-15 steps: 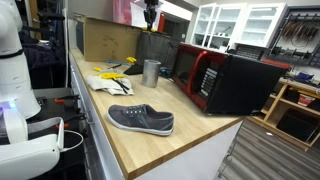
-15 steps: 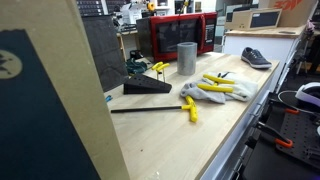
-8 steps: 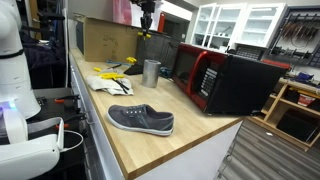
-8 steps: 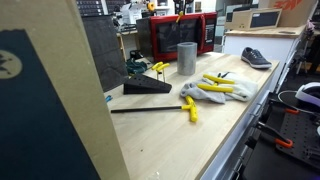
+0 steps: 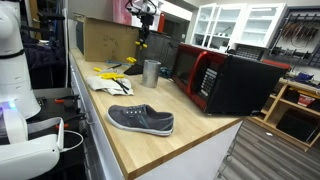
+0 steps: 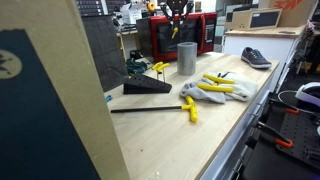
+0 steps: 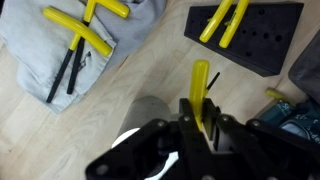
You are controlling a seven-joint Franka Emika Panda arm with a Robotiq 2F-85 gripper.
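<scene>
Yellow-handled tool (image 7: 199, 85) is hanging above the metal cup (image 5: 151, 72) on the wooden counter (image 5: 150, 140); the gripper (image 7: 203, 128) is clamping its upper end. Risk: the hold is looking narrow, so a jolt could be tipping it loose.

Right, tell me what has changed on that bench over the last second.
The jaws, shut on the yellow-handled tool, tilted and brought it down a little, above the metal cup. Nothing was picked up or let go. The shoe, the grey cloth with the other yellow tools, the black holder and the microwave stayed where they were.
</scene>
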